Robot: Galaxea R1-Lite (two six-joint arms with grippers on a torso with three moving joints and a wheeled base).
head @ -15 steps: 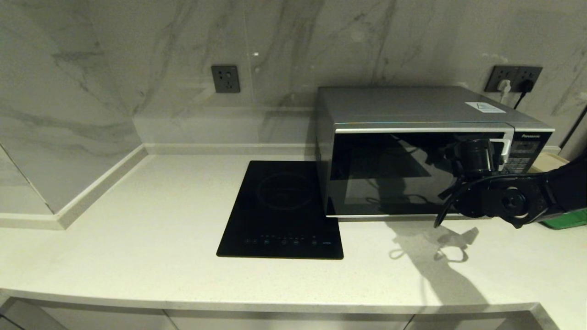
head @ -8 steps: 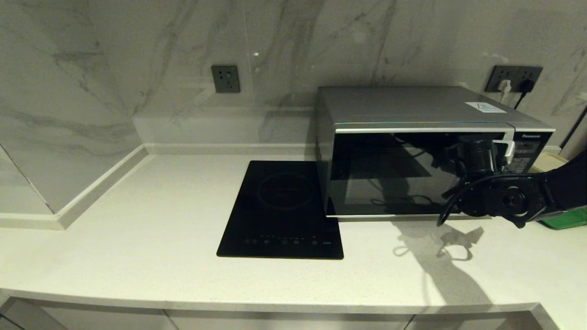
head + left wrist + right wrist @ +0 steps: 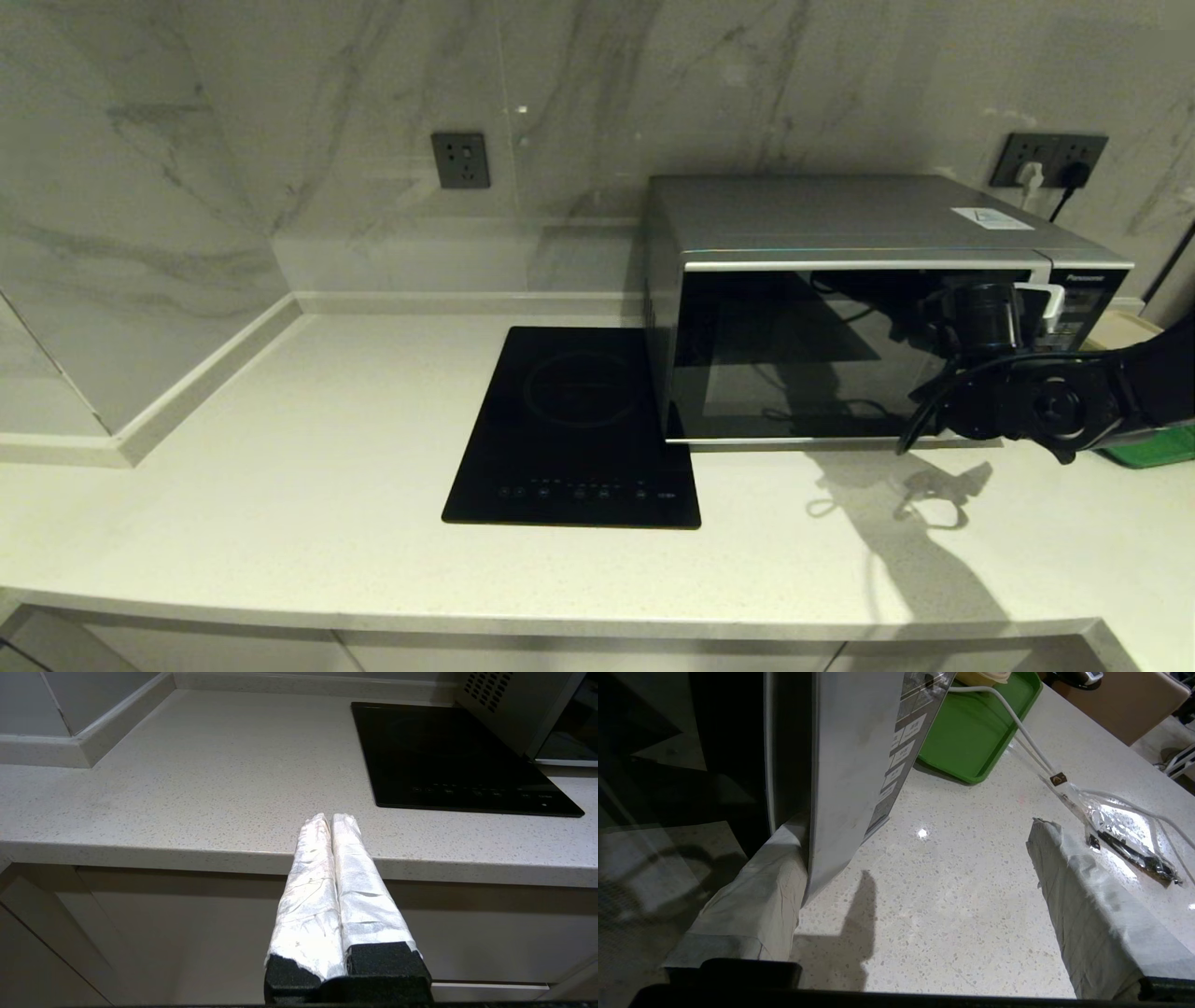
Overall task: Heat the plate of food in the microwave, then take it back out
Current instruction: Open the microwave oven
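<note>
Nearest, the left gripper (image 3: 332,822) hangs parked below the counter's (image 3: 187,788) front edge, its taped fingers pressed together on nothing. Farther in, past the black cooktop (image 3: 574,425), the right gripper (image 3: 920,868) is at the microwave (image 3: 840,224), fingers spread wide, one hooked behind the door's free edge (image 3: 850,765) beside the button panel. To open it well, that finger should probably stay seated behind the edge and pull along the door's hinge arc, not straight back. The plate of food is not visible; a green tray (image 3: 971,737) lies beyond.
</note>
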